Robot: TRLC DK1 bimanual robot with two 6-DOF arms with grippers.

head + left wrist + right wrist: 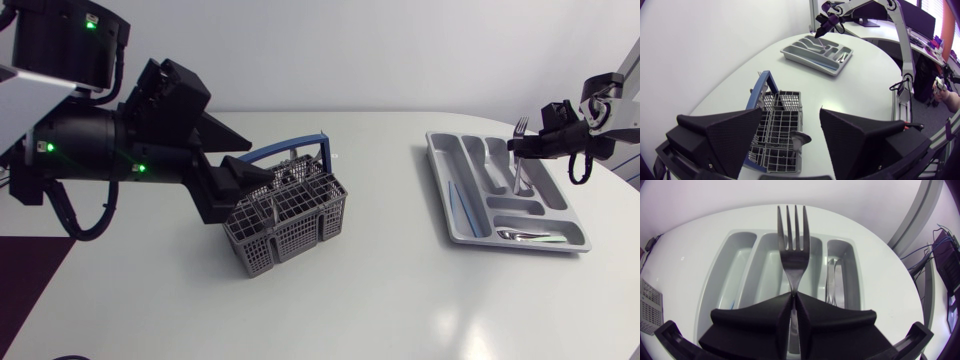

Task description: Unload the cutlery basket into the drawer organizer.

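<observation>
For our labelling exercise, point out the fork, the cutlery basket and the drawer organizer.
fork point(792, 255), right wrist view, just below its tines.
cutlery basket point(300, 228), head view, its mesh side wall.
drawer organizer point(440, 180), head view, rim facing the basket.

We see a polished silver metal fork point(793, 255), a smooth, faintly glossy grey plastic organizer tray point(437, 172) and, at its 9 o'clock, a matt grey plastic lattice basket point(290, 240).

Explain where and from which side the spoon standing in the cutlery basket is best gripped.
Grip the spoon by its rounded end, the only part standing clear above the grid of the basket; the handle is down in a compartment. Come from above, where the open left gripper hangs, since the compartment walls would likely block a sideways approach.
</observation>
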